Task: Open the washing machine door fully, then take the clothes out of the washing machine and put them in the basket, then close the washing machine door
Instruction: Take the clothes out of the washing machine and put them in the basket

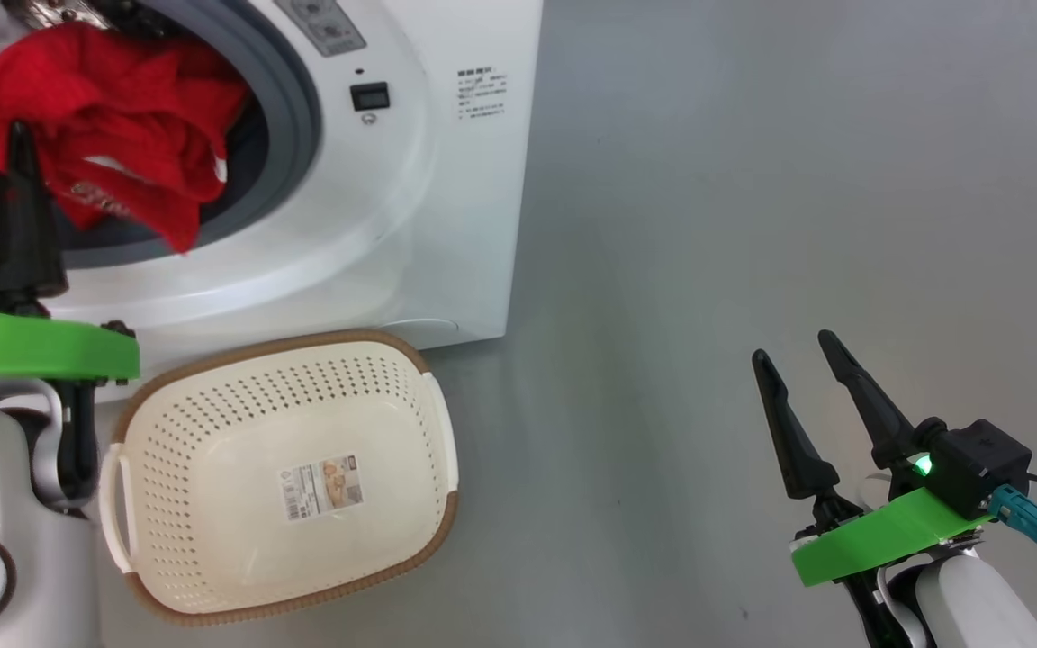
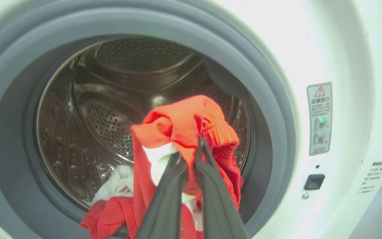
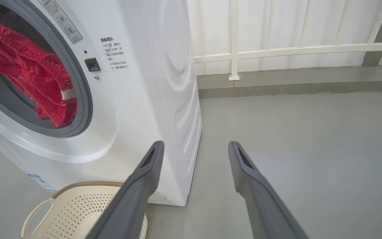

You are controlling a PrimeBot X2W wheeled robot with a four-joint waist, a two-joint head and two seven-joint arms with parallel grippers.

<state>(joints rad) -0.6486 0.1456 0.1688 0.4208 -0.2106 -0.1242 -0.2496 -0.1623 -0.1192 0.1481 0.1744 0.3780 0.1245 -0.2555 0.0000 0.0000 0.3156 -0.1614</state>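
Dark fingers of the left pincer, rising from the bottom centre of the left wrist frame, are pressed together on a fold of the clothes. This red garment is lifted at the mouth of the washing machine, and its lower part trails over the grey seal. We judge the step in hand to be carrying this garment to the basket, which sits on the floor just before the machine, at lower centre-left of the head frame. To do it well, we would draw the cloth clear of the seal before lowering, so that no hem snags, and release only once the bulk hangs over the basket's middle. The right pincer, at lower right, stands with fingers wide apart and holds nothing. More red and white cloth lies partly behind the fingers at the bottom of the drum, and we cannot count the pieces. How far the washing machine door stands open we cannot tell.
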